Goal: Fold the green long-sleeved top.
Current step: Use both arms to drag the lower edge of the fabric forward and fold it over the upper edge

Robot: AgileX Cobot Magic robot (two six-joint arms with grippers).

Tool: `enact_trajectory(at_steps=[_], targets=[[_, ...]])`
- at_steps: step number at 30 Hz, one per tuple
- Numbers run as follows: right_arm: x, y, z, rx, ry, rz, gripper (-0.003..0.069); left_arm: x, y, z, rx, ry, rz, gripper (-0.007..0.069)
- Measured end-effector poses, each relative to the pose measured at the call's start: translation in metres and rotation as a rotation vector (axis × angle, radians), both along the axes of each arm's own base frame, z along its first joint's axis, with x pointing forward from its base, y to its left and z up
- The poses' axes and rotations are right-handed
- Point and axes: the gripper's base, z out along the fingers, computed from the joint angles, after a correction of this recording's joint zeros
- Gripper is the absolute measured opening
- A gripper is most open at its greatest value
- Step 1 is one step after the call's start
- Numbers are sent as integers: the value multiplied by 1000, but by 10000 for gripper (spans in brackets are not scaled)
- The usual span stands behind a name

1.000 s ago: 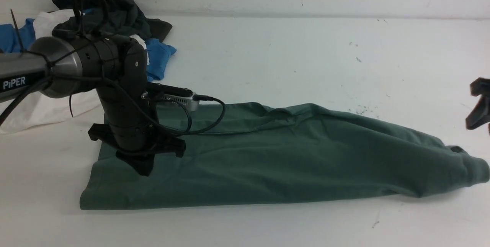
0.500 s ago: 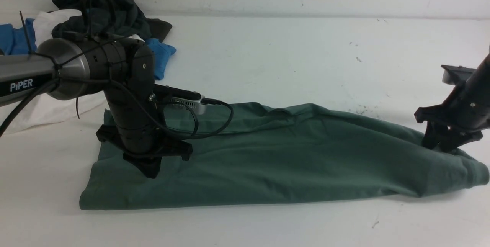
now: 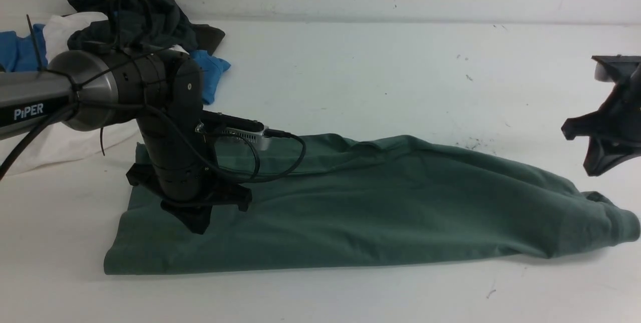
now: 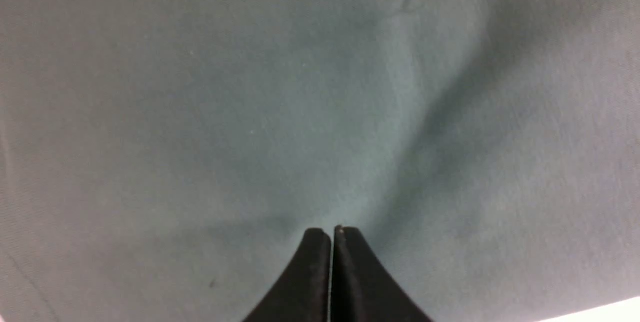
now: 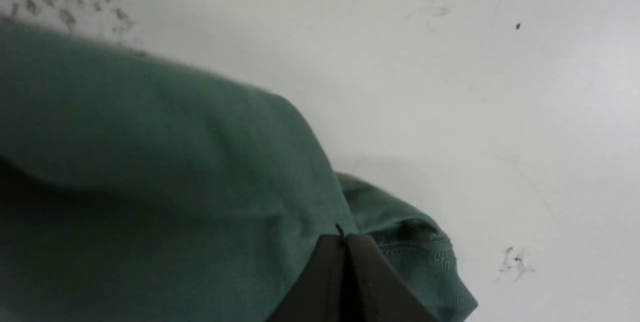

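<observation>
Left jaws: you see them closed on nothing, tips down at the green long-sleeved top.
Right jaws: closed and empty, raised clear above the top's cuffed end.
Top: lies in a long band on the bench, one end under your left jaws, the other below your right jaws.
Pile: dark, blue and white clothes, beyond the left jaws.

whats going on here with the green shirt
A two-armed robot is folding a sage-green cotton long-sleeved top, which lies as a long band on the white table. The left gripper is shut, tip down on the top's left end. The right gripper hangs shut and empty above its right end.
</observation>
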Motion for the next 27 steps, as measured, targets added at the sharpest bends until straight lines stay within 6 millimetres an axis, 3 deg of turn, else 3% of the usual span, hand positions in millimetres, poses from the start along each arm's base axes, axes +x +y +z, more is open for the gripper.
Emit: enact_trajectory(at_steps=[5,8,9,11,14,17,19,21,24,27], targets=[[4,3,-11,42,8,-23,83,0,0,0,0,1,0,-4],[7,4,-24,58,37,-34,215,-1,0,0,3,10,0,-4],[7,4,-25,58,39,-35,225,-1,0,0,3,11,0,-4],[8,4,-34,63,61,-52,347,-2,1,0,7,22,-1,-4],[10,5,-42,75,66,-43,423,-2,1,0,7,22,-1,-4],[12,7,-46,100,65,-37,414,-2,1,0,7,22,-1,-4],[14,9,-49,124,68,-38,332,-2,1,0,7,22,-1,-4],[14,10,-51,140,67,-42,178,-2,1,0,7,22,-1,-4],[14,10,-47,144,63,-43,33,-2,1,0,7,23,-1,-4],[10,9,-36,120,58,-29,19,-2,1,0,7,24,-1,-4]])
